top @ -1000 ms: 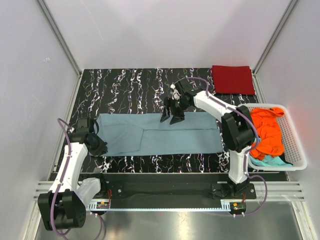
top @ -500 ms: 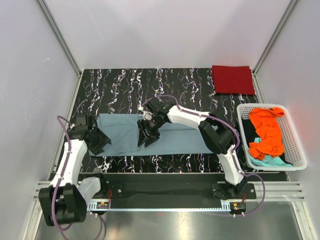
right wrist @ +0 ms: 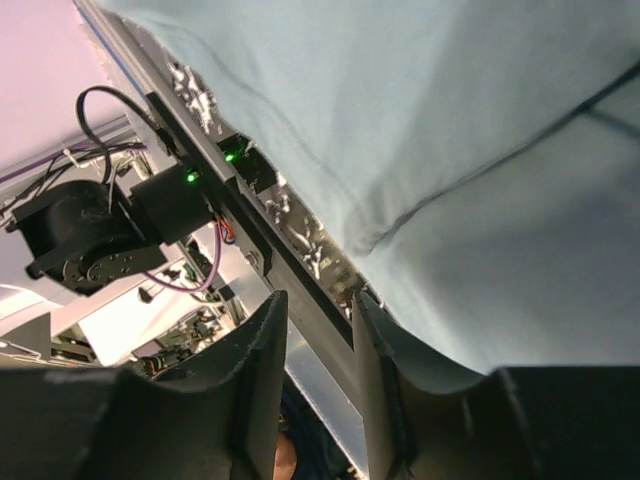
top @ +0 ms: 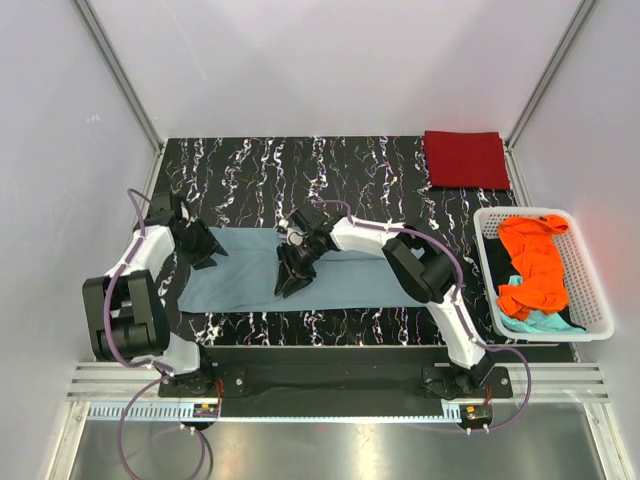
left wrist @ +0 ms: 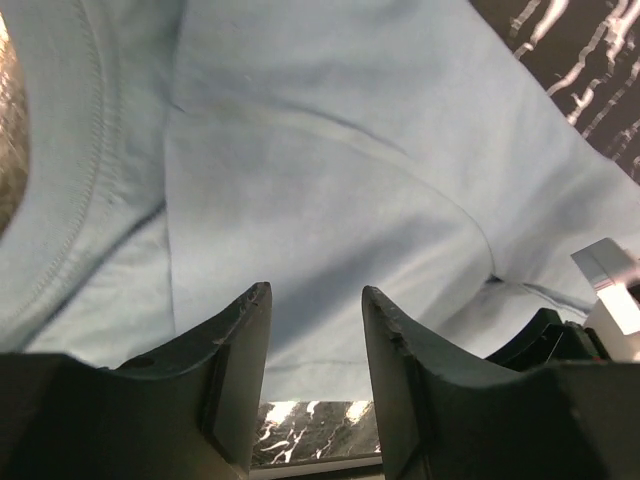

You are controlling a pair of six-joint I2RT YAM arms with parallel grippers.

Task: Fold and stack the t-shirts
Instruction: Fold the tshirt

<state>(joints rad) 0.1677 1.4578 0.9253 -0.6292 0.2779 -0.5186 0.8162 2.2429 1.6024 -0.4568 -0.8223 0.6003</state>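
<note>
**both grippers open over the flat grey-blue shirt**

the grey-blue t-shirt (top: 240,282) (left wrist: 330,150) (right wrist: 450,120) lies flat on the black marbled table (top: 250,170) as a long band running left to right, closer to the front edge than the back. the left gripper (top: 208,252) (left wrist: 315,295) sits at the band's left end, low over the cloth. in the left wrist view its jaws stand apart with nothing between them, and only shirt and a strip of table show through the gap. the right gripper (top: 288,283) (right wrist: 318,300) is over the middle of the band, near its front edge. its jaws are parted by a narrower gap, with no cloth in it, and a fold line crosses the fabric beyond them. whether either gripper touches the cloth, i cannot tell.

the dark red t-shirt (top: 465,160) lies folded square in the far right corner of the table, well apart from the grey-blue one. the orange t-shirt (top: 540,270) is heaped in the white basket (top: 521,212) at the right edge, with the teal t-shirt (top: 540,322) showing under it at the near end.
</note>
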